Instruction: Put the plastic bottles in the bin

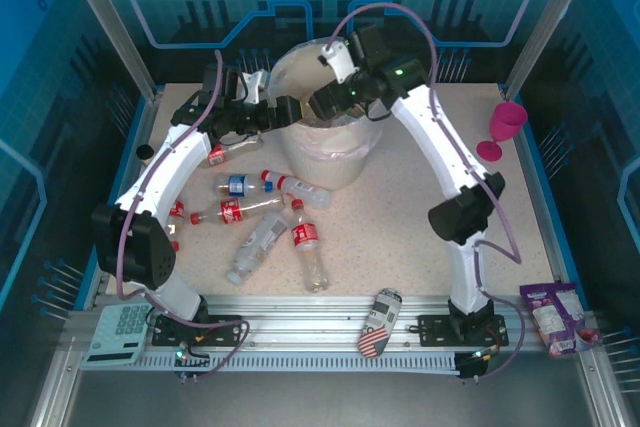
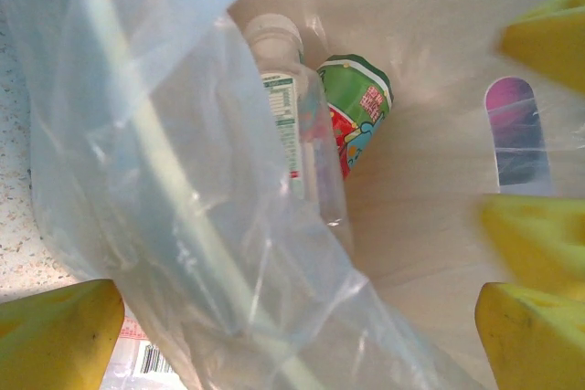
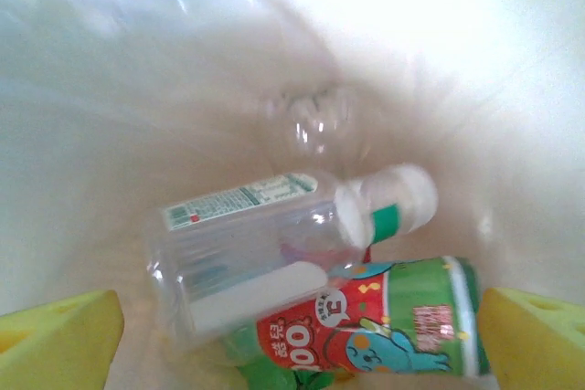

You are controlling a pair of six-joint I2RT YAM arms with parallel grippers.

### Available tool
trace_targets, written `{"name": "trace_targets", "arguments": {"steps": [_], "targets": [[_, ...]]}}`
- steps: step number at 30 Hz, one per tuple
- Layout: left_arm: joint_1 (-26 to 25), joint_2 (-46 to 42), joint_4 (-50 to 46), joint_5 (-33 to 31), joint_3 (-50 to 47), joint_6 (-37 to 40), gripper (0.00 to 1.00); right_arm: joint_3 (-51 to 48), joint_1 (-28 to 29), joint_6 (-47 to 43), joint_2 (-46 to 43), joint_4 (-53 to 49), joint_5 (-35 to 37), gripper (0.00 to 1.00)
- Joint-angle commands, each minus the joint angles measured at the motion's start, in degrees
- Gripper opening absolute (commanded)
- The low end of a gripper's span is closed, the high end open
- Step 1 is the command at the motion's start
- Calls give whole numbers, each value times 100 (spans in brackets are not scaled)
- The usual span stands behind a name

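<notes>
The cream-white bin (image 1: 345, 162) stands at the back centre, lined with a clear bag (image 2: 183, 226). Inside lie a clear bottle with a white cap (image 3: 265, 248) and a green-and-red labelled bottle (image 3: 393, 326); a blurred clear shape (image 3: 311, 125) hangs above them. My right gripper (image 3: 297, 344) hovers open over the bin's mouth (image 1: 325, 97), holding nothing. My left gripper (image 2: 292, 344) is open at the bin's left rim (image 1: 285, 112), with the rim and bag between its fingers. Several bottles lie on the table left of the bin, among them a blue-labelled one (image 1: 237, 185) and a red-labelled one (image 1: 308, 244).
A pink goblet (image 1: 503, 130) stands at the right. A stars-and-stripes can (image 1: 378, 325) lies on the front rail, a calculator (image 1: 118, 335) at the front left, a purple packet (image 1: 556, 317) at the front right. The right gripper's yellow fingers (image 2: 548, 34) show in the left wrist view.
</notes>
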Motion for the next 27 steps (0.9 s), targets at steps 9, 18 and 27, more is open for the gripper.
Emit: {"name": "trace_targets", "arguments": {"steps": [9,18,27], "targets": [[-270,380,-530,-182,44,13,99,-2095,-85,402,-2524,866,-228,100],[-786,868,-378,-323,496,-225,99,-4738,-613,934,-4274,1193,-368,99],[-1231,1427,-374,-365,1241,-344,99,-6667,-1104,1426,-5372,1376,-386,99]]}}
